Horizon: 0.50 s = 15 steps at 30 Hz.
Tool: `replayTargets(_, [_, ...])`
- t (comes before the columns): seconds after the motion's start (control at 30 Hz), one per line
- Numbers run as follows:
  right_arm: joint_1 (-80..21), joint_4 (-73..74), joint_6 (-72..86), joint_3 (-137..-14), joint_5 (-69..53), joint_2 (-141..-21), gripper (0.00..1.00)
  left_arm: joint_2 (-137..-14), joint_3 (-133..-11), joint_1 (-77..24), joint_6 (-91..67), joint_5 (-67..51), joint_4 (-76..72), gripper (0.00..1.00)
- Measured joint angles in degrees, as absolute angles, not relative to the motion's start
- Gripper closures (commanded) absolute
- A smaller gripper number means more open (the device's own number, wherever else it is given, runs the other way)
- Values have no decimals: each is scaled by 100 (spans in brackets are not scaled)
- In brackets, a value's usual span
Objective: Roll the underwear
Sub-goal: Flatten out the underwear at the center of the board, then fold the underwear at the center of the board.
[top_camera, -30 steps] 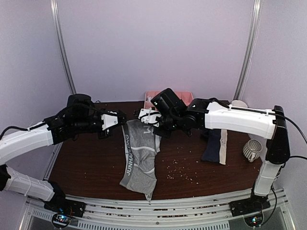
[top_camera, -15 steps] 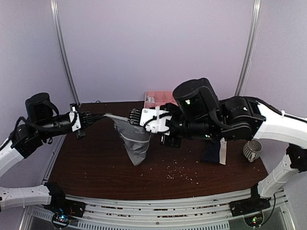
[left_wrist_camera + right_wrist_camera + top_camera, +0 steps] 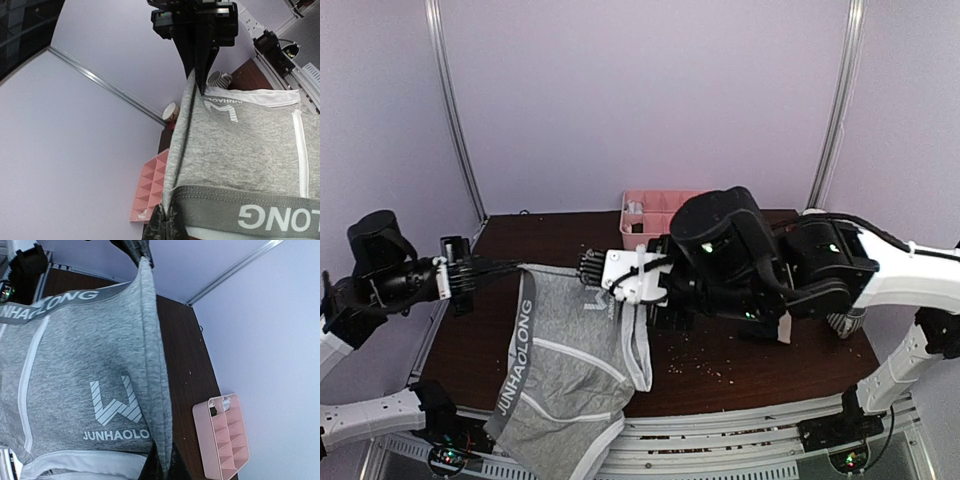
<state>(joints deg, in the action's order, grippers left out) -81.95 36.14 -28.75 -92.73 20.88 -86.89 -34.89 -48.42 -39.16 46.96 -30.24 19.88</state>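
The grey underwear [image 3: 570, 350] with its dark lettered waistband hangs spread in the air between both grippers, and its lower part drops past the table's front edge. My left gripper [image 3: 508, 266] is shut on its waistband corner, as the left wrist view [image 3: 168, 224] shows. My right gripper [image 3: 590, 268] is shut on the opposite top corner by the printed logo, as the right wrist view [image 3: 162, 465] shows. The grey cloth [image 3: 240, 145] [image 3: 85, 370] is taut along its top edge. The navy underwear is mostly hidden behind my right arm; only its cream waistband [image 3: 786, 328] and a bit of navy cloth show.
The pink compartment tray [image 3: 658, 206] stands at the table's back middle and shows in both wrist views [image 3: 149, 192] [image 3: 226, 436]. A white mesh holder [image 3: 842, 322] sits at the right behind my right arm. A paper cup [image 3: 171, 111] stands at the far right. Crumbs dot the brown table [image 3: 720, 365].
Both grippers lifted the grey underwear off the table and drew it forward and left. It was bunched between them half a second ago and now hangs spread out flat.
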Motion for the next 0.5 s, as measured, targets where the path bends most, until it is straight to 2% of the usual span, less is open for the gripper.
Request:
replayTargets(0.17, [-6799,3481,-3022,-9358,1723,-9498,100,-5081,-4571,-3896,4633,-1957,1452,100])
replayTargets(0.3, [-5666,3321,-3256,-9835,1243,-10881,100,-6788,-4602,-3758,4609,-1212,860,100])
replayTargets(0.5, [-4882,3210,-3616,-10892,972,-12722,100,-9271,-5747,-3159,4528,-517,460,100])
